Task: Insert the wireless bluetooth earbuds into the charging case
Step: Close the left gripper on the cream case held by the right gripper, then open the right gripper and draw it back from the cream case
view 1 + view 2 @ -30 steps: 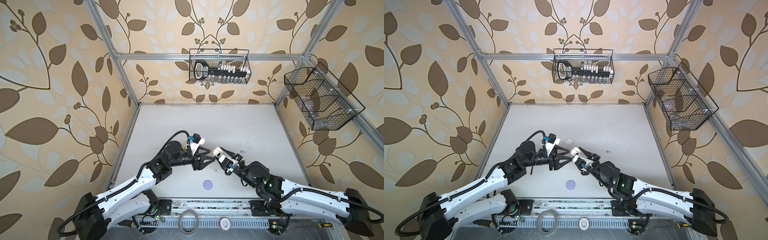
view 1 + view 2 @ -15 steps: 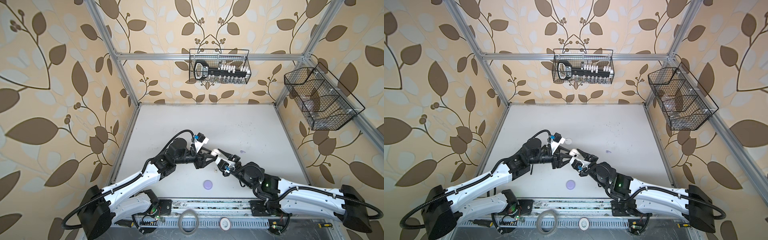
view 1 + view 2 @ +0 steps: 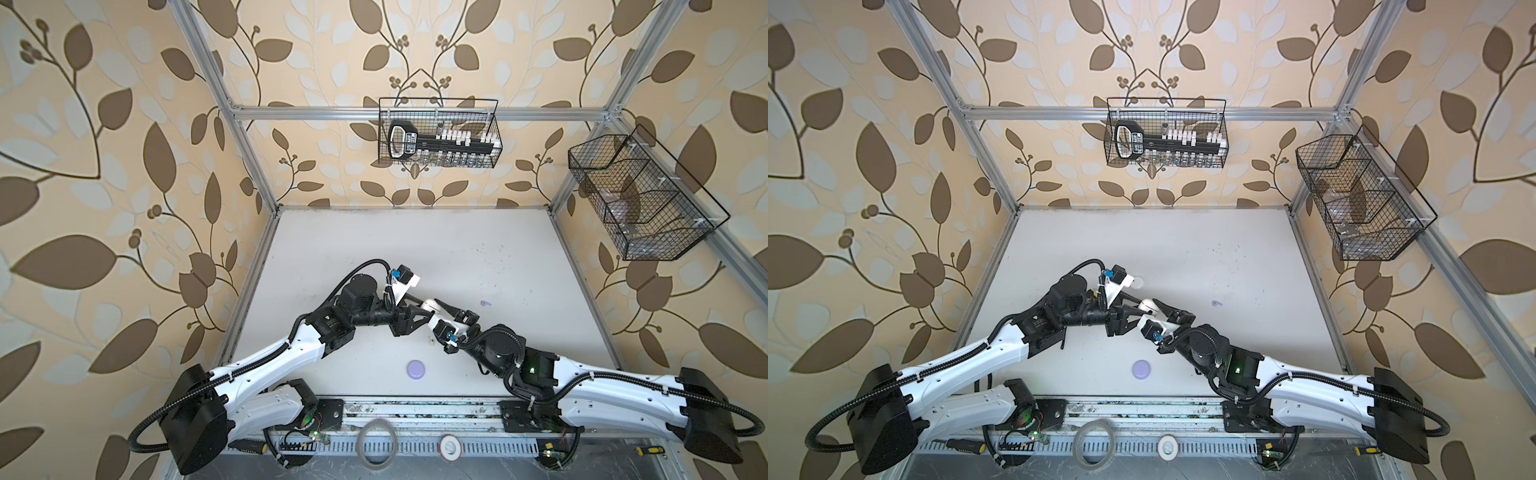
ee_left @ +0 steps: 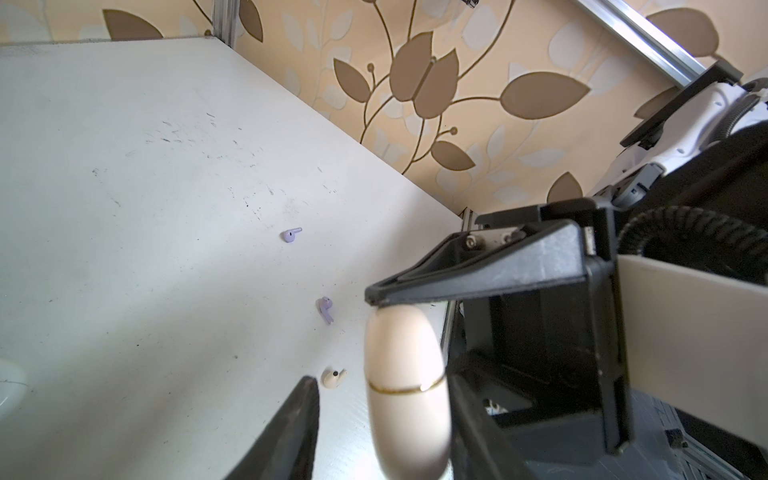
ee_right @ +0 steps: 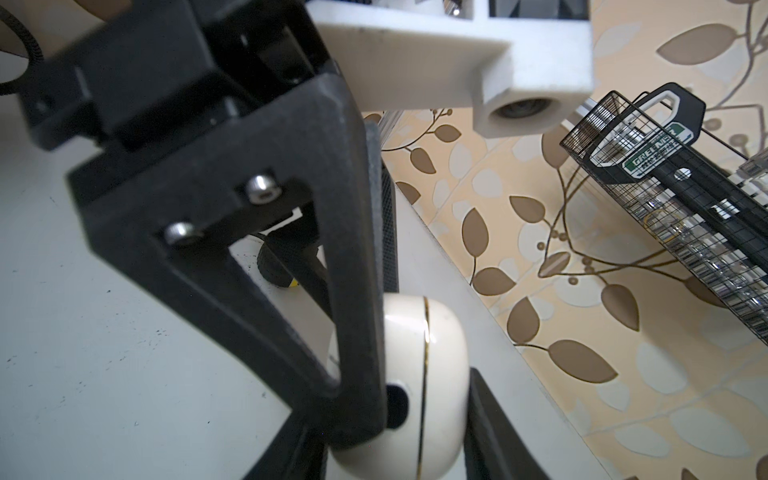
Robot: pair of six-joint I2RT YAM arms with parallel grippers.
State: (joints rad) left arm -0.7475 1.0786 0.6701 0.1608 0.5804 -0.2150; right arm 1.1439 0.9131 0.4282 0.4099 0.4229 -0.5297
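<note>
Left wrist view, nearest first.

The cream case (image 4: 405, 386) sits lower centre of frame, between my left fingers (image 4: 297, 424). The lid is shut. The gold seam runs crosswise, so the case's long axis points out along those fingers, away from the camera. The left fingers stand at a middling gap, straddling the broad faces. The one at lower right looks to be against the case. The one at lower left stands off, with table (image 4: 124, 208) showing between. I read that as no grip yet.

The right fingers (image 4: 478, 278) come in from the right of frame, one tip on the case's far end. The right wrist view shows them clamped on the case end to end, across the seam. In both top views the case hangs clear of the table, mid-frame, where the two arms meet.

That crossing is what the next move turns on, by my reckoning. The right fingers pin lid to base, so nothing opens until the left takes the half nearer its camera, below the seam.

Past the case, all loose on the table:
- the cream bud (image 4: 333, 377), just beyond the lower-left fingertip
- the near lavender bud (image 4: 326, 309), a little further up the frame
- the far lavender bud (image 4: 291, 235), toward frame centre

In a top view the far lavender bud (image 3: 485, 304) lies right of the meeting fingers, on the right arm's side.
</note>
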